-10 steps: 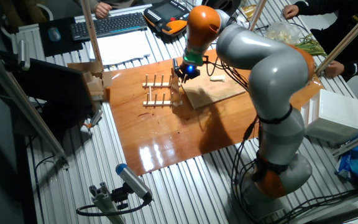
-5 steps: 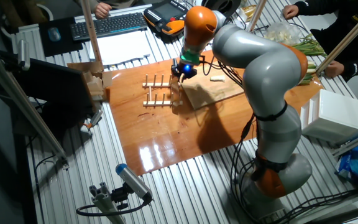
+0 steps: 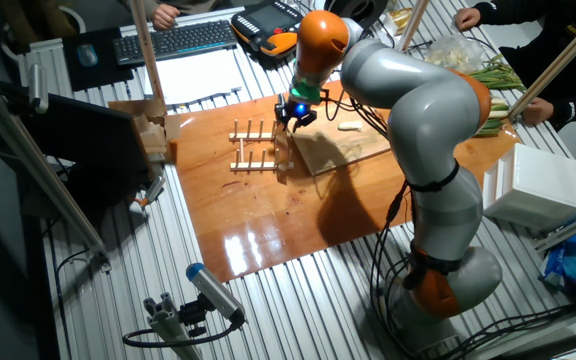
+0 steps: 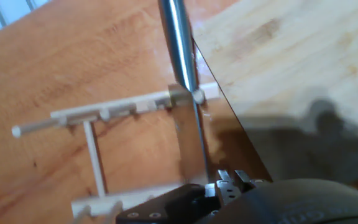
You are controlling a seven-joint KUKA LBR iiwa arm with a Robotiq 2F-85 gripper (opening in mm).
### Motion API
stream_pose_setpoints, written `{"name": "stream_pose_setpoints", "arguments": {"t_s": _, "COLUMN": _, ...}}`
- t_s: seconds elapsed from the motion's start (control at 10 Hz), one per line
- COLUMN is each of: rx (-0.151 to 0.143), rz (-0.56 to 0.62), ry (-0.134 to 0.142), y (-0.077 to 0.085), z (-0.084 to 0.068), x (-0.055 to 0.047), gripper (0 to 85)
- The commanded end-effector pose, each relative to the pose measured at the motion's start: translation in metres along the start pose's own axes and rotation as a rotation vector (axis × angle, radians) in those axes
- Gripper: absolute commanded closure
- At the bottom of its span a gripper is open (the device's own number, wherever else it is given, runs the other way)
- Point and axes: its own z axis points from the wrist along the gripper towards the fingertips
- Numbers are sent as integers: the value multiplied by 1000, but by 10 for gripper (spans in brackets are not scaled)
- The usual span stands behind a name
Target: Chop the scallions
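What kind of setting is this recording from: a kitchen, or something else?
Most likely a robotics lab, not a kitchen: the arm is mounted at a slotted aluminium table, a keyboard and a teach pendant lie behind, and only a cutting board and scallions suggest cooking.

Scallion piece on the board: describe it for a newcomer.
On the glossy orange tabletop lies a pale wooden board, beside the dowel rack. Near its far edge sits the scallion piece: a short cream-white stub, unlike the long green-leaved bunch off the table.

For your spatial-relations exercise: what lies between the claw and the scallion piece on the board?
In the fixed view, only bare cutting board lies between the claw and the scallion piece.
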Motion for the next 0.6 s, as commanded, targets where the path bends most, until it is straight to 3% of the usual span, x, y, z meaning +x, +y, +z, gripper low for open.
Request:
{"name": "stream_pose_setpoints", "arguments": {"t_s": 0.0, "rx": -2, "rz": 3, "ry": -5, "y": 1, "z": 4, "x": 1, "gripper": 510}}
{"name": "stream_pose_setpoints", "arguments": {"t_s": 0.5, "rx": -22, "rz": 3, "ry": -18, "y": 1, "z": 26, "x": 1, "gripper": 510}}
